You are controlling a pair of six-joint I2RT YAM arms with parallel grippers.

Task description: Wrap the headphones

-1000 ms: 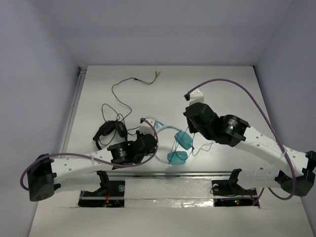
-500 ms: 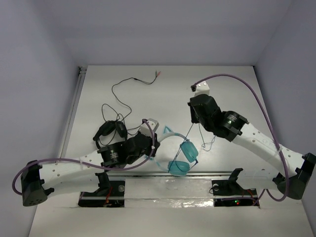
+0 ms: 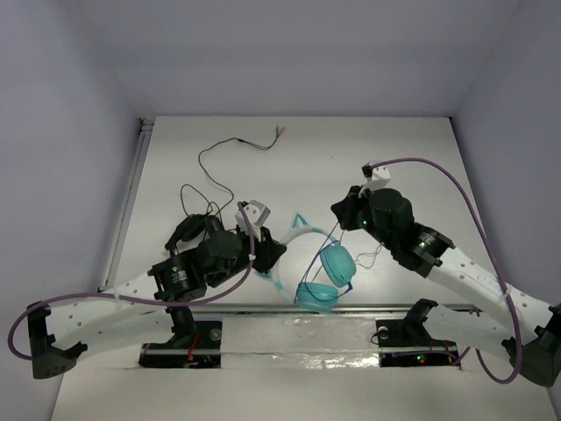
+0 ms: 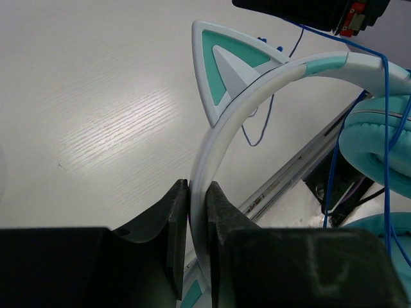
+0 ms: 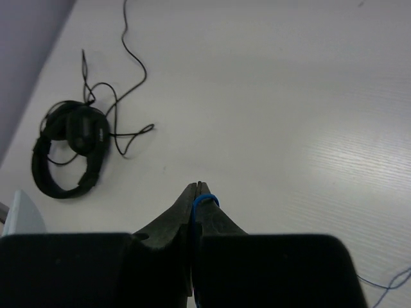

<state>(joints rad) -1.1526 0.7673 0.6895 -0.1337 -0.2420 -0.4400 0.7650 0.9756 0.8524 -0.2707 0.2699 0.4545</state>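
Overhead plus wrist close-ups, headphones (image 3: 336,261) shared

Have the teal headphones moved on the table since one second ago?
Yes. In the top view the headphones have shifted toward the arms' bases: their lower cup now overlaps the metal rail at the near edge, which it did not reach before.

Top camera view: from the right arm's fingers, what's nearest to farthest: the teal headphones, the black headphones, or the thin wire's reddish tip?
1. Teal headphones: nearest, just toward the arm bases; their blue cord is pinched in the right fingers.
2. Wire's reddish tip: farther back, near the rear.
3. Black headphones: farthest, on the left side.
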